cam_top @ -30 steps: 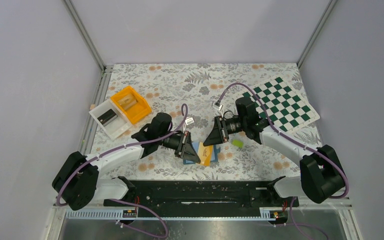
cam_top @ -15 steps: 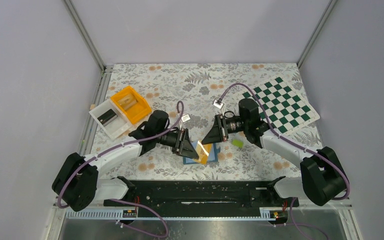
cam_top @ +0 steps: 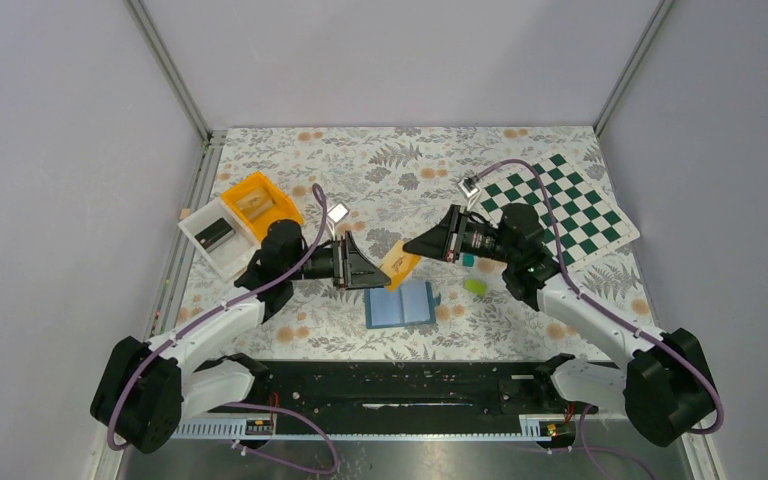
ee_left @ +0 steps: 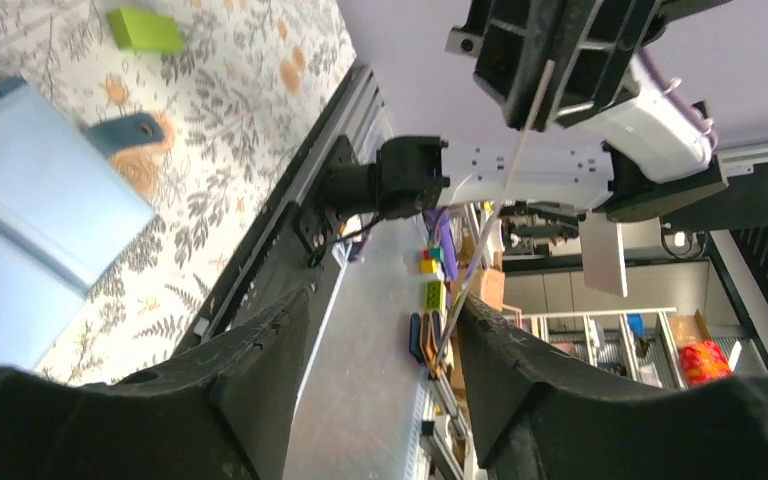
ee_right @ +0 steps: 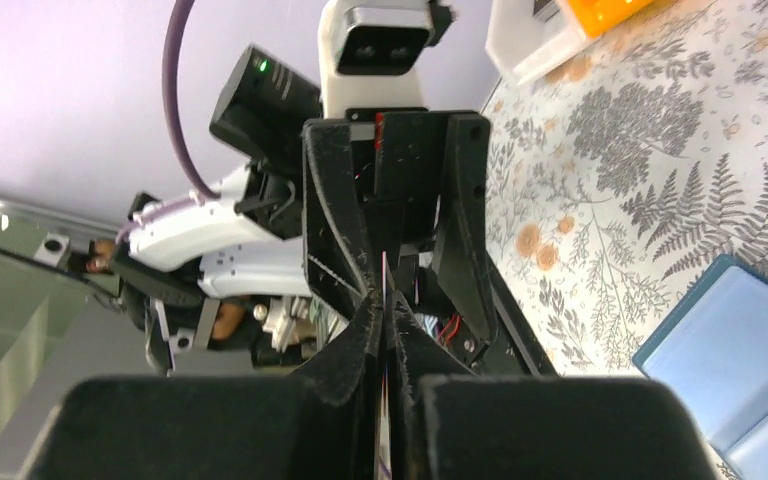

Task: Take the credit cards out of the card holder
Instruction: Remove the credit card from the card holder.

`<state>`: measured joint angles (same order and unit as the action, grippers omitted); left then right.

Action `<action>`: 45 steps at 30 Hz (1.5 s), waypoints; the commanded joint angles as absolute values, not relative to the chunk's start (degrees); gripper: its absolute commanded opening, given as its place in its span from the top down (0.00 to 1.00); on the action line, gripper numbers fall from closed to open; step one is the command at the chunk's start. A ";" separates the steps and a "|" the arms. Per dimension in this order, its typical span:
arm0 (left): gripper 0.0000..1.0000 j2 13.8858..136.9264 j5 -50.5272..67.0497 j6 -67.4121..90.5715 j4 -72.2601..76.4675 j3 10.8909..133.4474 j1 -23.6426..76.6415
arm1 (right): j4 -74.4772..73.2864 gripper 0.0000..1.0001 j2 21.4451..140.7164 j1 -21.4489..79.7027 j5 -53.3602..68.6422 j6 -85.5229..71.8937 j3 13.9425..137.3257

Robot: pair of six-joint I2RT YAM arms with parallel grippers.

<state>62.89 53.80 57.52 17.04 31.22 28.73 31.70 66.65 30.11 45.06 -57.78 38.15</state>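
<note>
Item one: card holder (cam_top: 401,303), blue, lying open and flat on the bench (cam_top: 380,165) near the front, midway between the two arms.

Item two: orange-tan card (cam_top: 400,262), lifted clear above the holder's far edge. I see my right pincer (cam_top: 410,247) closed on it; its wrist view shows the card edge-on between the pressed fingertips.

Item three: left pincer (ee_left: 380,310), fingers part open and holding nothing, its tips to either side of that card.

Item four: lime-green block (cam_top: 475,286) and teal block (cam_top: 468,260), lying loose on the bench to the right of the holder.

Surface: floral-print cloth. A green-and-white chequered mat (cam_top: 560,205) lies at the far right, with an orange bin (cam_top: 260,205) and a white bin (cam_top: 215,235) side by side at the far left.

Room: plain lavender walls (cam_top: 390,60) with metal corner posts, and a black rail (cam_top: 400,385) along the near edge.
</note>
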 commanded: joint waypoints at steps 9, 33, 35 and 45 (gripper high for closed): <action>0.58 62.24 47.91 67.37 36.23 28.54 28.65 | 37.97 0.95 63.45 30.54 29.59 -65.35 31.69; 0.82 67.84 45.55 72.86 46.59 25.31 29.19 | 44.26 0.93 62.31 30.59 20.68 -69.38 24.89; 0.82 68.00 45.30 72.55 46.39 25.53 29.19 | 44.54 0.93 62.12 30.59 20.26 -69.85 24.51; 0.64 67.78 42.91 67.85 39.81 26.87 29.27 | 43.35 0.93 59.68 30.59 18.43 -70.49 23.79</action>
<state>68.01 44.58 70.11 38.65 24.99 29.08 41.87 61.56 30.33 20.36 -69.97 23.90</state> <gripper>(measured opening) 0.353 0.067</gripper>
